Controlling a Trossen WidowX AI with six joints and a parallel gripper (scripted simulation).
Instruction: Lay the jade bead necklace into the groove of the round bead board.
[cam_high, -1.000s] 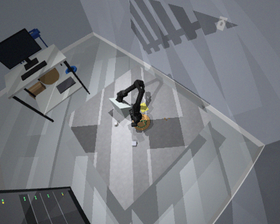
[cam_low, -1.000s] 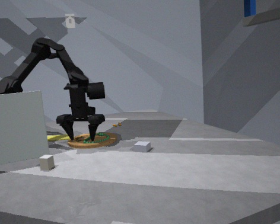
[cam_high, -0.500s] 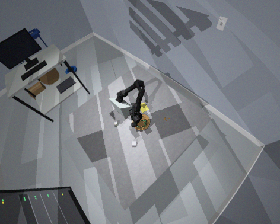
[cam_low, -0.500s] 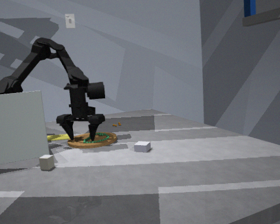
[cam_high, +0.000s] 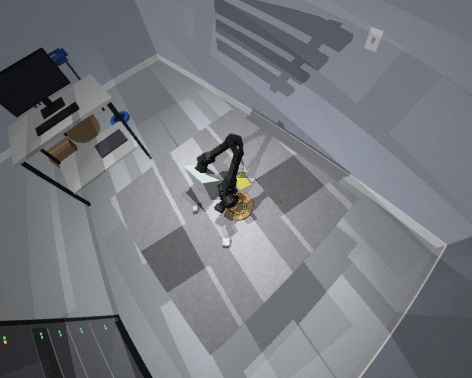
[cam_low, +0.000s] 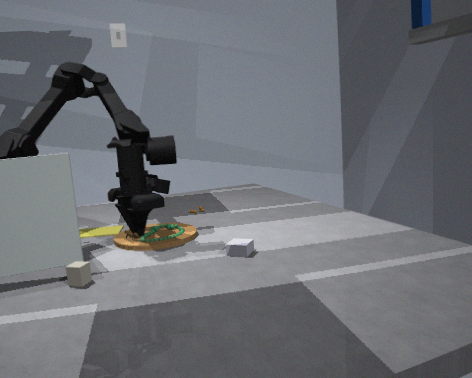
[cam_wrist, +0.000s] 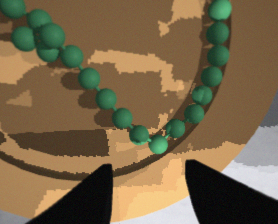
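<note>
The black jointed arm (cam_high: 235, 162) (cam_low: 107, 97) reaches over the round orange-brown wooden board (cam_high: 248, 214) (cam_low: 190, 234) (cam_wrist: 250, 90), a flat disc with a darker ring groove (cam_wrist: 70, 176) cut into it. A smooth pale-green upright panel (cam_high: 202, 177) (cam_low: 37, 215) stands beside it, and a flat yellow sheet (cam_high: 242, 181) (cam_low: 102, 231) lies near.

The black tapered hand (cam_high: 229, 201) (cam_low: 139, 234) (cam_wrist: 148, 170) is partly open, its fingers apart with nothing between them, low at the board's edge. The jade-green necklace of round, glossy beads (cam_high: 237, 214) (cam_low: 162, 239) (cam_wrist: 106, 98) lies on the board. Taking the wrist view's top as twelve, beads follow the groove from about three to five o'clock, then turn sharply inward toward a bunch near the centre; the groove at six is bare.

It should be light and limp, bending at every joint; a push may buckle it rather than slide it whole. Hard, polished beads could roll or slip from a loose pinch. The best hold looks like the bead at the five o'clock bend (cam_wrist: 158, 145), taken low across its sides and drawn gently outward, sparing the thin cord.
</note>
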